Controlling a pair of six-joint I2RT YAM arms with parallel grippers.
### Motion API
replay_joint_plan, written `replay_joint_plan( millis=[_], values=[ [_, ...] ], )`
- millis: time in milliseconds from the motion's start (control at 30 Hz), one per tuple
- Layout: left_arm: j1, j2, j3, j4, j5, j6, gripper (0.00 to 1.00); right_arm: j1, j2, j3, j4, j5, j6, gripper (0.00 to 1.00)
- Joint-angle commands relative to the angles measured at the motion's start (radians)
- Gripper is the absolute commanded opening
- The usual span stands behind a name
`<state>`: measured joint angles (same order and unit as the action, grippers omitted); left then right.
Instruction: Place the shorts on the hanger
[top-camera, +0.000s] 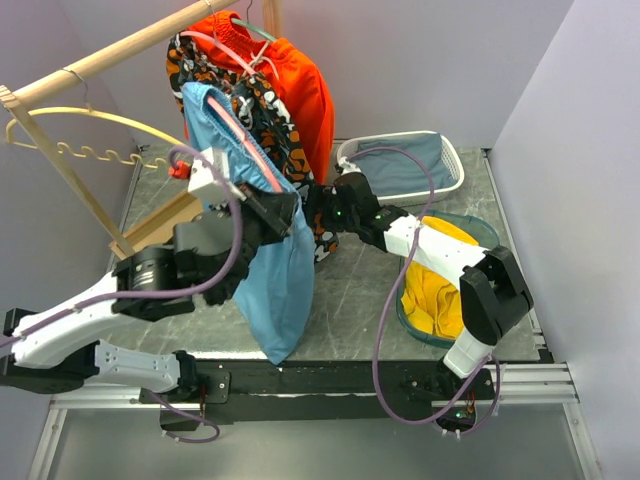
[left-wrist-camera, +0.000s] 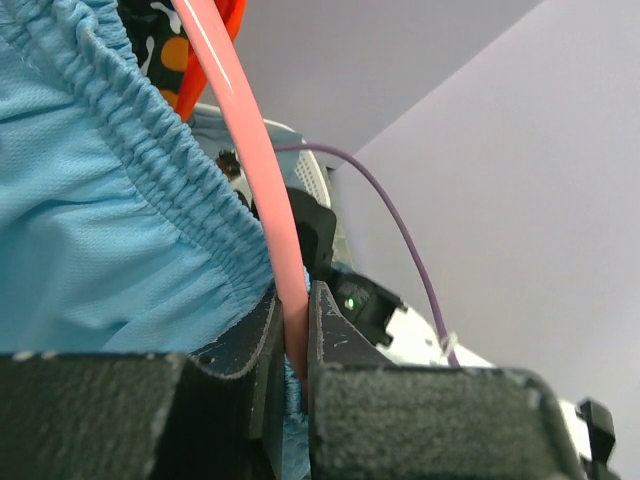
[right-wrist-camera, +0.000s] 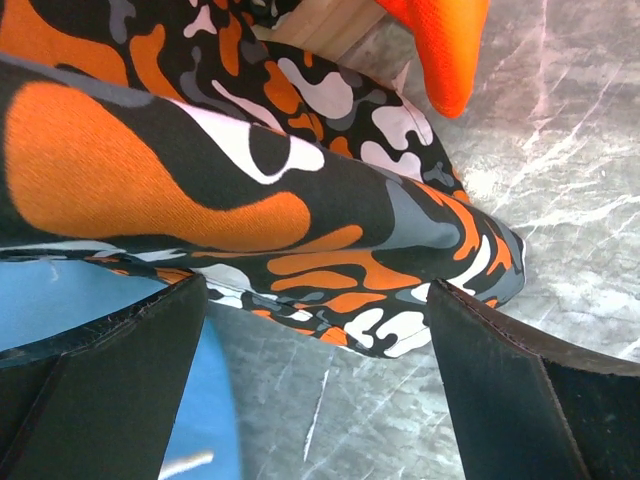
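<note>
Hanger (left-wrist-camera: 255, 150) in left claw (left-wrist-camera: 296, 312); right claw (right-wrist-camera: 317, 292) agape.

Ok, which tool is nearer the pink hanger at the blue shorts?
Left. The left tool is clamped on the hanger bar; the right tool stands open by the camouflage shorts, off the hanger.

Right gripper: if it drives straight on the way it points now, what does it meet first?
Likely the camouflage shorts, hanging just ahead of the right gripper, jaws open; depth is unclear.
</note>
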<state>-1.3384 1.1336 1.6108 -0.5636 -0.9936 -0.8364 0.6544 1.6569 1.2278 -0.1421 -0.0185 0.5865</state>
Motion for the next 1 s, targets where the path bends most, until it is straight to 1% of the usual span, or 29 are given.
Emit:
replay_joint_plan(
  millis=[0,67,167,267,367,500,733,767,967],
  values=[
    [0.134,0.046,0.08,0.11,0.077,0.004,0.01,0.007,-0.071,-0.017,0.026,0.017,0.006,0.97],
    [0.18,0.08,0.087,0.113,0.11,-0.02,0.01,0.008,-0.085,-0.034,0.027,0.017,0.006,0.97],
    [0.247,0.107,0.093,0.139,0.102,-0.021,0.01,0.007,-0.105,-0.056,0.03,0.017,0.007,0.97],
    [0.316,0.12,0.101,0.168,0.133,-0.033,0.01,0.007,-0.126,-0.079,0.032,0.014,0.007,0.97],
    [0.353,0.153,0.142,0.185,0.142,-0.02,0.01,0.007,-0.138,-0.097,0.035,0.008,0.006,0.97],
    [0.392,0.207,0.234,0.186,0.144,-0.004,0.01,0.007,-0.154,-0.111,0.024,0.005,0.003,0.97],
    [0.51,0.245,0.278,0.203,0.225,-0.02,0.01,0.007,-0.226,-0.154,-0.002,0.006,-0.008,0.97],
    [0.542,0.25,0.285,0.203,0.255,-0.024,0.01,0.008,-0.239,-0.156,-0.007,0.005,-0.01,0.97],
    [0.648,0.272,0.295,0.195,0.352,-0.073,0.01,0.014,-0.292,-0.163,-0.037,0.008,-0.014,0.97]
  ],
)
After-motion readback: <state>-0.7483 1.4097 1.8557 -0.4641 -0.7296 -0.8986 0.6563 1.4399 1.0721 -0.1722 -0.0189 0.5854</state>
